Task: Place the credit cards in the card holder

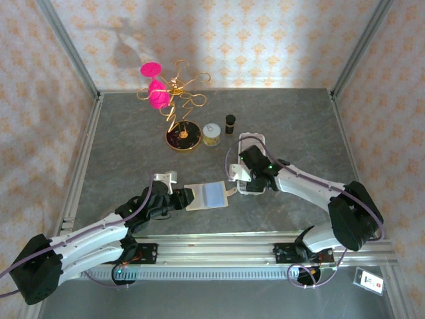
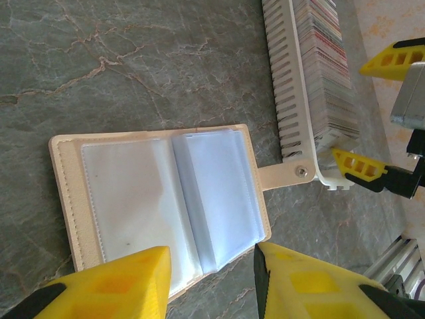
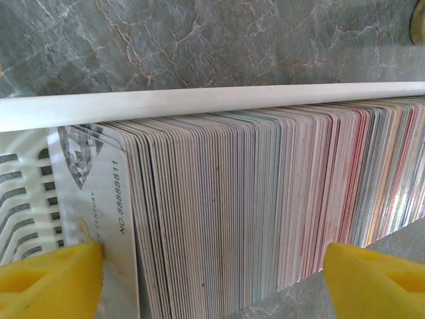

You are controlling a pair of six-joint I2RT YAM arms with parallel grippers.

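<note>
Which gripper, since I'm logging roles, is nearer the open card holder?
Left. The left gripper hangs over one edge of the card holder; the right gripper is past its strap, straddling cards in the white tray.

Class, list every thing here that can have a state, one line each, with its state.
card holder: open, lying flat
snap tab: unfastened, sticking out sideways
credit cards: standing on edge, packed in a row
card tray: uncovered, holding the credit cards
left pincer: open, astride the card holder's edge
right pincer: open, spanning the credit cards
dark bottle: upright
</note>
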